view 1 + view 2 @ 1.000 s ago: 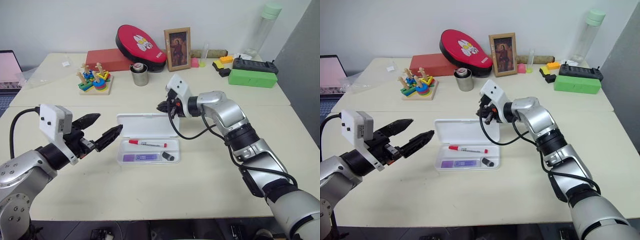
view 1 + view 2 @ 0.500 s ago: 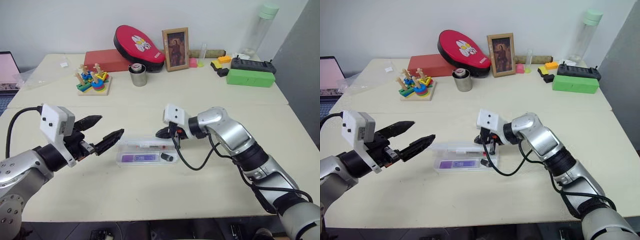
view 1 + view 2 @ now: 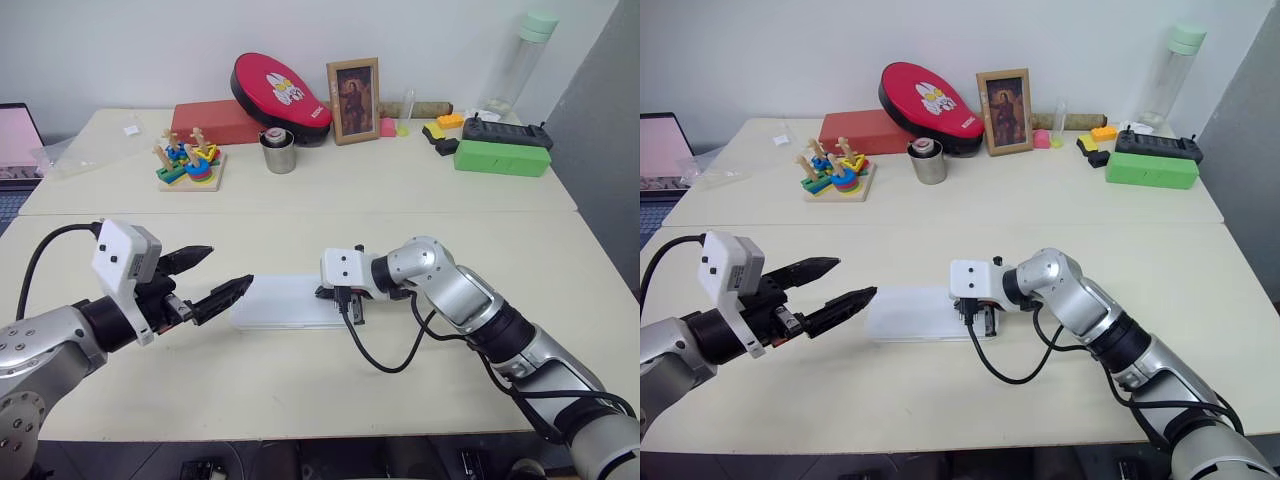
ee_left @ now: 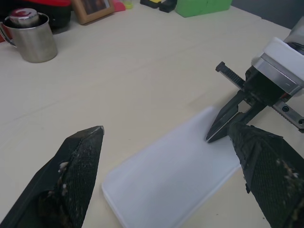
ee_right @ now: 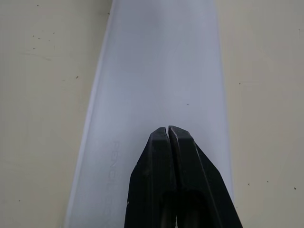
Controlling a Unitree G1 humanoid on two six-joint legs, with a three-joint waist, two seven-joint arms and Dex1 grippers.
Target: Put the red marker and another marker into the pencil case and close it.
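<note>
Now the pencil case lies flat, lid down.

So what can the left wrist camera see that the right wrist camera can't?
Left wrist view alone: the open left gripper with its fingers wide apart, a metal cup, a picture frame and a green box at the back of the table.

Right wrist view alone: faint raised lettering on the lid.

Both: the shut right gripper with its tips on the lid of the closed white pencil case.
</note>
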